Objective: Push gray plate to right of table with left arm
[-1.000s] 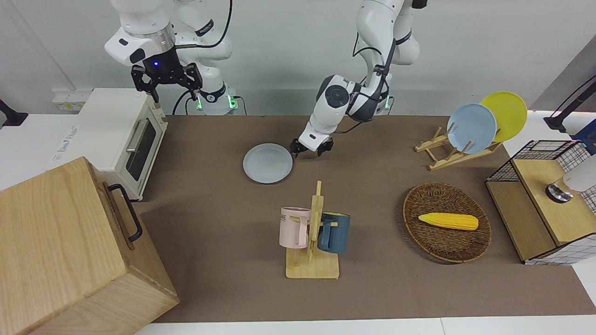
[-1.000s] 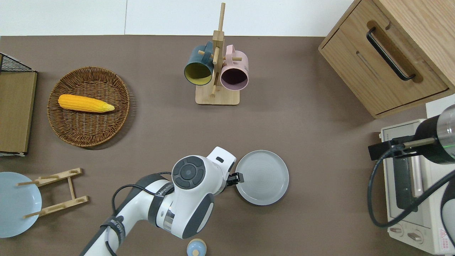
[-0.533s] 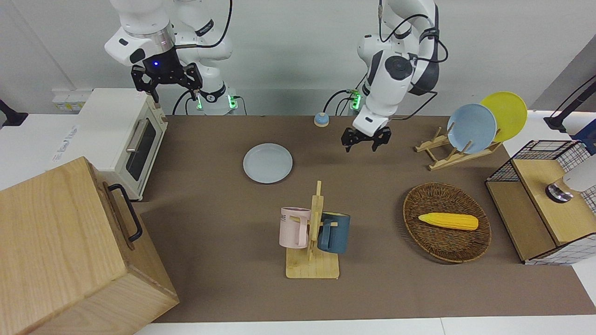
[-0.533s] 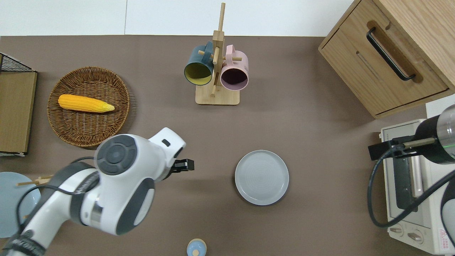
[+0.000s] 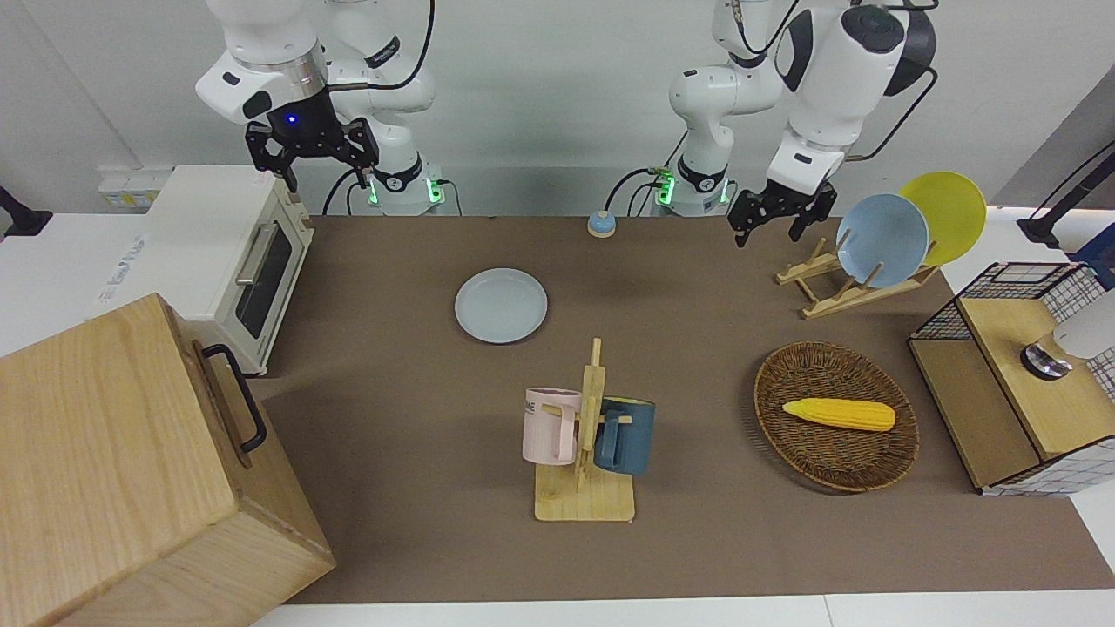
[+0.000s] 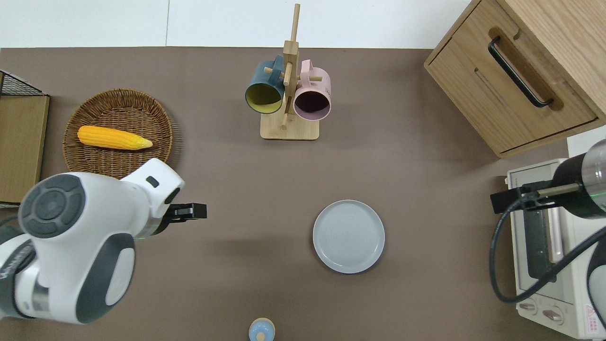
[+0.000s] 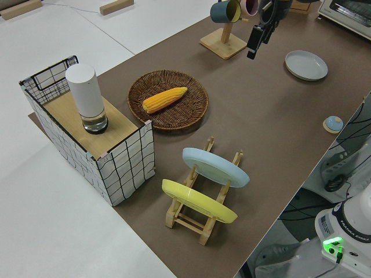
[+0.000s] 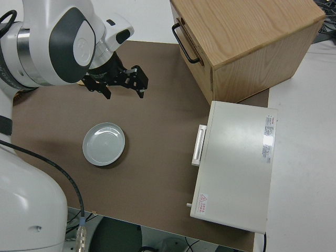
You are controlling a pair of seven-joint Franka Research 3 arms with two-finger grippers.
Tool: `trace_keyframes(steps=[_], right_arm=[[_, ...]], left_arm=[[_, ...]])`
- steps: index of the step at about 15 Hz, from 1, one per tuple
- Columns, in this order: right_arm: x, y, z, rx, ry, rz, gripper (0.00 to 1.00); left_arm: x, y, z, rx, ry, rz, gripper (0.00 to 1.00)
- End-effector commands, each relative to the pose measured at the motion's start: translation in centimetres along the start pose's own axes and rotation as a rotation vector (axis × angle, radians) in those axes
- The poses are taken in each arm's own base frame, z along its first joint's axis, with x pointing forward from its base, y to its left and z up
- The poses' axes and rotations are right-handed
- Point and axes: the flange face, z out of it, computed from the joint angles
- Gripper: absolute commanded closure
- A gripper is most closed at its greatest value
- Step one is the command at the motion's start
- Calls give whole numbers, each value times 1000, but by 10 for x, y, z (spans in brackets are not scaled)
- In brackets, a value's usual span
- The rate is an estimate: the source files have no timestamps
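The gray plate lies flat on the brown table, nearer to the robots than the mug rack; it also shows in the overhead view, the left side view and the right side view. My left gripper is open and empty, raised in the air. In the overhead view the left gripper is over bare table beside the wicker basket, well apart from the plate, toward the left arm's end. It also shows in the left side view. My right arm is parked, its gripper open.
A wooden mug rack holds a pink and a dark blue mug. A wicker basket holds corn. A plate rack carries the sky-blue and yellow plates. A wooden cabinet, a toaster oven and a wire shelf stand at the table's ends.
My left gripper has left the gray plate's edge, risen and swung toward the left arm's end of the table. The plate has not moved. The right arm is still.
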Motion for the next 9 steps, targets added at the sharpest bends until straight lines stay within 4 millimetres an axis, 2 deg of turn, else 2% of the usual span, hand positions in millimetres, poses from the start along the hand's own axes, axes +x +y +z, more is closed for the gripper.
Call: trace_keyframes(steps=[1,3,9], right_arm=[[-5,1,-2,-1,-6,-4,5],[-5,1,-2,-1,-6,-4,5],[-5,1,-2,-2,-6,-4,5]], left_arm=[[-2,-20,-46,28,-49,-29,2],[-7,-20,-71,26,-76,-29,2],[-9,-19,-74,34,-71,-28,2]])
